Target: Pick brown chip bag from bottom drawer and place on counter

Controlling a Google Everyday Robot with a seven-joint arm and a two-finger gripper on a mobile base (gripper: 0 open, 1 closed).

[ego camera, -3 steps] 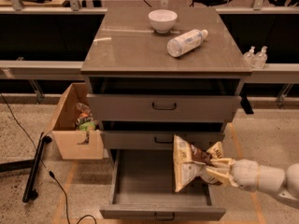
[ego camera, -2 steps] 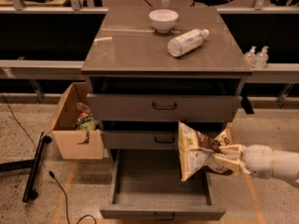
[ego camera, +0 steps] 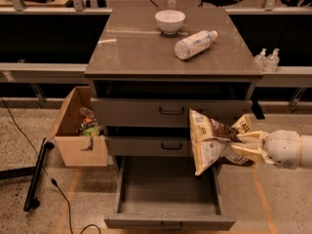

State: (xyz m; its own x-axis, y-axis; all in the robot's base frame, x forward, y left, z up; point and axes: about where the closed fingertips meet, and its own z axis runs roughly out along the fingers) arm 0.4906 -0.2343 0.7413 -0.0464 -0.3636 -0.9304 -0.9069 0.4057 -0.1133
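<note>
The brown chip bag (ego camera: 208, 139), cream-tan with a dark brown band, hangs in the air in front of the middle drawer, at the right side of the cabinet. My gripper (ego camera: 240, 147) comes in from the right on a white arm and is shut on the bag's right edge. The bottom drawer (ego camera: 168, 189) is pulled open below the bag and its tray shows nothing inside. The counter (ego camera: 136, 48) tops the cabinet, well above the bag.
A white bowl (ego camera: 170, 21) and a clear bottle (ego camera: 194, 44) lying on its side sit on the counter. A cardboard box (ego camera: 78, 128) with small packets stands left of the cabinet. Two small pump bottles (ego camera: 267, 60) stand on the rail at right. A black pole (ego camera: 36, 177) lies on the floor.
The gripper has lifted the bag higher and a little to the right, from above the drawer tray up to the middle drawer's level.
</note>
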